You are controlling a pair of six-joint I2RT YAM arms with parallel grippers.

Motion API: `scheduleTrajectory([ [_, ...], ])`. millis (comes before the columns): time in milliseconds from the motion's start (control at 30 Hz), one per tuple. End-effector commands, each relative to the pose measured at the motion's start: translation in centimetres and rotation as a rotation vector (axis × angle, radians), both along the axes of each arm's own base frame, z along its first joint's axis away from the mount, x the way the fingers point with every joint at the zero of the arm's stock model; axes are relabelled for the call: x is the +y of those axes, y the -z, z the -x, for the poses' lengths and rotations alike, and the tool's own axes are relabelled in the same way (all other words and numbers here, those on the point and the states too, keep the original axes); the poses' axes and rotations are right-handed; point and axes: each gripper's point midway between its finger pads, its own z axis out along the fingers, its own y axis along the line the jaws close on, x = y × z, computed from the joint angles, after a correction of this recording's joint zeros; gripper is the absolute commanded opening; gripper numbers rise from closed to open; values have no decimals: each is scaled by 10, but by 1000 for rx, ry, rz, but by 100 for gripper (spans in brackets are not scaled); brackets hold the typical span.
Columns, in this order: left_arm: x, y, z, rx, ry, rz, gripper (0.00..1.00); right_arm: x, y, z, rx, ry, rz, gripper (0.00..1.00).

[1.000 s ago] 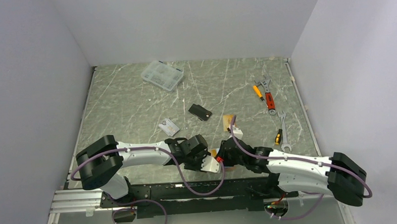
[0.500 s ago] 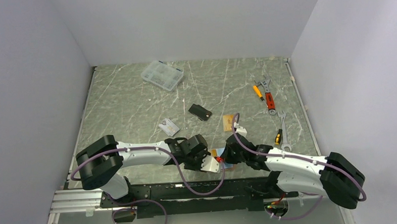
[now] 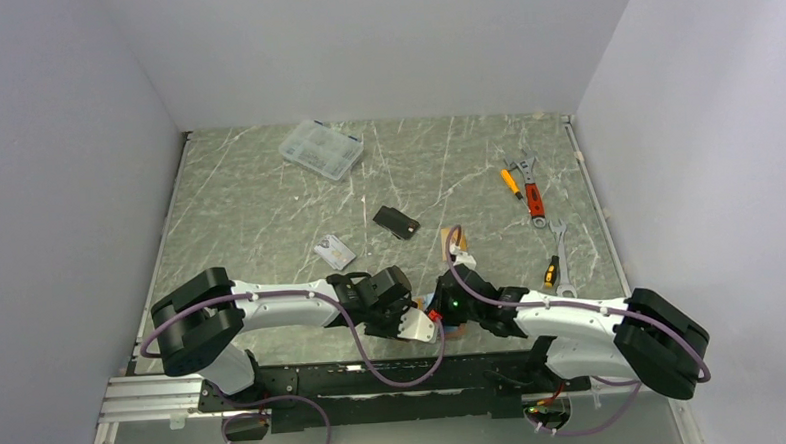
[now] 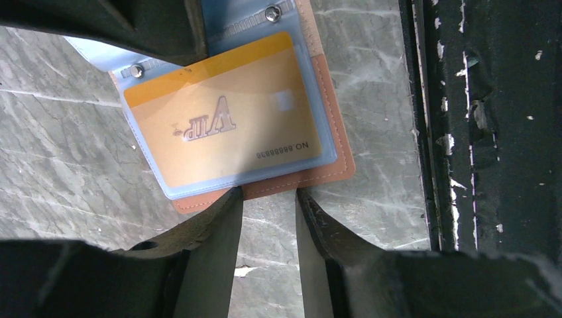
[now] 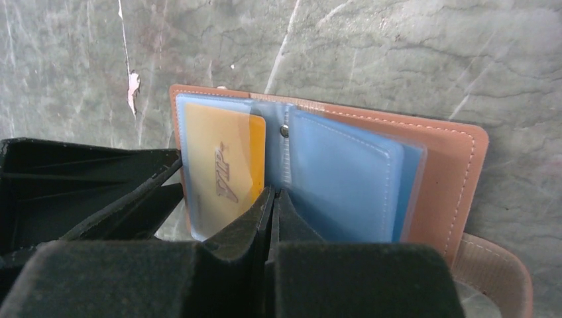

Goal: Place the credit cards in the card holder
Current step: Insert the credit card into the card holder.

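On table (image 3: 258, 203): grey-green veined marble | card holder (image 5: 457, 165) open | walls (image 3: 361, 43) white

Soft, even overhead light; wrist views sharp, w/ dark, blurry foregrounds.

White arms (image 3: 283, 305), black joints (image 3: 199, 331), purple cables (image 3: 272, 293)

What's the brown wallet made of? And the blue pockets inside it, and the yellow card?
The card holder looks like leather or fake leather: matte pinkish-brown, with stitching along its edge. Its blue pockets seem to be soft clear plastic, shiny and see-through, fastened by small metal-looking studs. The orange-gold card looks like stiff glossy plastic with raised letters.
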Motion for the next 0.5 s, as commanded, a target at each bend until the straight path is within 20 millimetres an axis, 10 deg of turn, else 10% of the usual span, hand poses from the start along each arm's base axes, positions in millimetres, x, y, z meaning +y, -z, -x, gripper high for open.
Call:
scheduleTrajectory([
  [0, -3, 3, 2, 24, 2, -3, 40, 11, -5, 6, 9, -26, -22, 0],
  [467, -5, -6, -3, 15, -9, 16, 42, 19, -20, 4, -21, -48, -29, 0],
])
